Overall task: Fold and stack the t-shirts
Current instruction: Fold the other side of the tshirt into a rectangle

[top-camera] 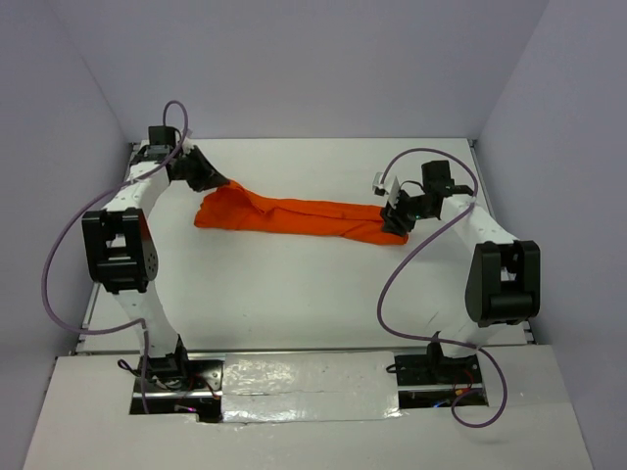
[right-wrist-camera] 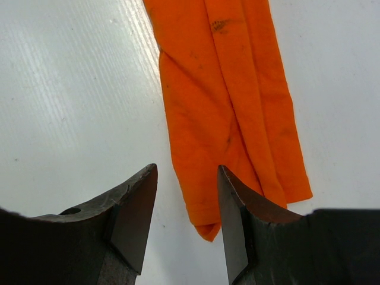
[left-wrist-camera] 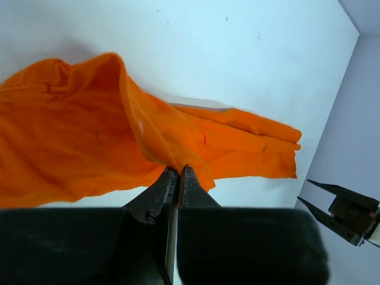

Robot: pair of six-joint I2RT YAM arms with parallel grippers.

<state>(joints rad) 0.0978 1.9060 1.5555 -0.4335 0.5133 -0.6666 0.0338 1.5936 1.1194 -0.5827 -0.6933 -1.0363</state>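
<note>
Left gripper (left-wrist-camera: 178,172) is clenched on a raised fold of the t-shirt (top-camera: 294,213), at the cloth's left end, towards the far left of the table (top-camera: 294,304). In the left wrist view the jaws meet with orange fabric pinched between the tips, and the fold rises from the surface to the pinch point.

T-shirt position: it lies bunched into one long, narrow band across the far half of the table. Its long axis runs left to right, with the right end slightly nearer than the left end. The garment is not spread flat, and no fold is made yet.

Right gripper (right-wrist-camera: 187,178) is released: the jaws stand apart and hold nothing. It is positioned at the band's right end. In the right wrist view the tip of the cloth lies under the gap, offset towards one finger, and the band extends straight away from the gripper.

Governing relation: each arm sits at its own end of the long axis, so the right arm is nearer the free end. Judged next step: close the right gripper on that end, then draw both ends apart.
</note>
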